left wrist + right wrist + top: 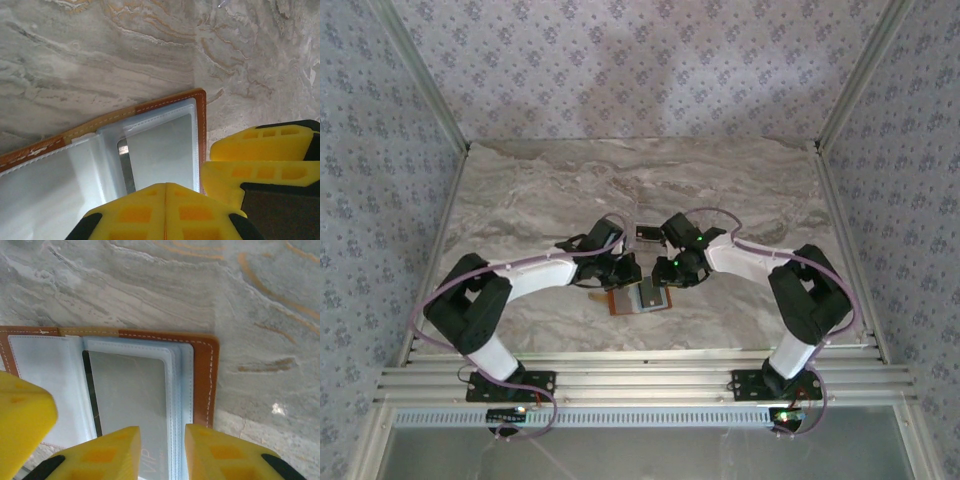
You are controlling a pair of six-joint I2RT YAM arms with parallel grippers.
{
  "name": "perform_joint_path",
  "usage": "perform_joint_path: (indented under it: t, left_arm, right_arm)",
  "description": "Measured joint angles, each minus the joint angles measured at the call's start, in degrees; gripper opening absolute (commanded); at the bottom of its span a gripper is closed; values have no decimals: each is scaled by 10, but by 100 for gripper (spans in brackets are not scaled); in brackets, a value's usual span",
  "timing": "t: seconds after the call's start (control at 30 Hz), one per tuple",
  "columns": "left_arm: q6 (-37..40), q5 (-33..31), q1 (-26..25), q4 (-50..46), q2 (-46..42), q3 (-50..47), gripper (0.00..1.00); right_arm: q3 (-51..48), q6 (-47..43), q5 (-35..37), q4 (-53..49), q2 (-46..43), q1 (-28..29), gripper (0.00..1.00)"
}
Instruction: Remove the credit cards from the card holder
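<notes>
Card holder: the card holder (202, 380) lies open and flat on the marble table (520, 200), near the near edge, between the two arms.
Cards: a dark card (130, 395) marked "VIP" sits inside the clear sleeve of the right panel. A dark strip (91, 390) along its left side is probably the same card's bare edge.
Left gripper: the left gripper (165, 215) has its pads pressed together over the holder's far end. I cannot tell whether it pinches anything.
Right gripper: the right gripper (162, 432) has its jaws apart, over the sleeve's far part, and grips nothing.
Far object: a small dark flat thing (647, 234) lies just beyond the grippers. It may be a removed card, but it is too small to tell.
Progress: early, judging by the card in its sleeve; at least that one has yet to be pulled out.
</notes>
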Motion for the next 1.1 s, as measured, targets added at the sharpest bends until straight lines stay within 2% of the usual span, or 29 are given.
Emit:
perform_joint_path:
  t: [0.47,0.6,0.83,1.1]
  left_arm:
    - [-6,17,0,13,30,-3,5]
    - [-6,28,0,22,45,-3,4]
    - [-3,27,-1,13,53,-3,5]
    - [10,9,-3,-20,47,1,6]
  right_arm:
    - [-9,-2,-10,26,26,-4,22]
    - [-10,-2,-10,29,26,-4,24]
    - [-10,-3,-13,33,26,-4,33]
    - [-10,-2,-14,36,26,-4,34]
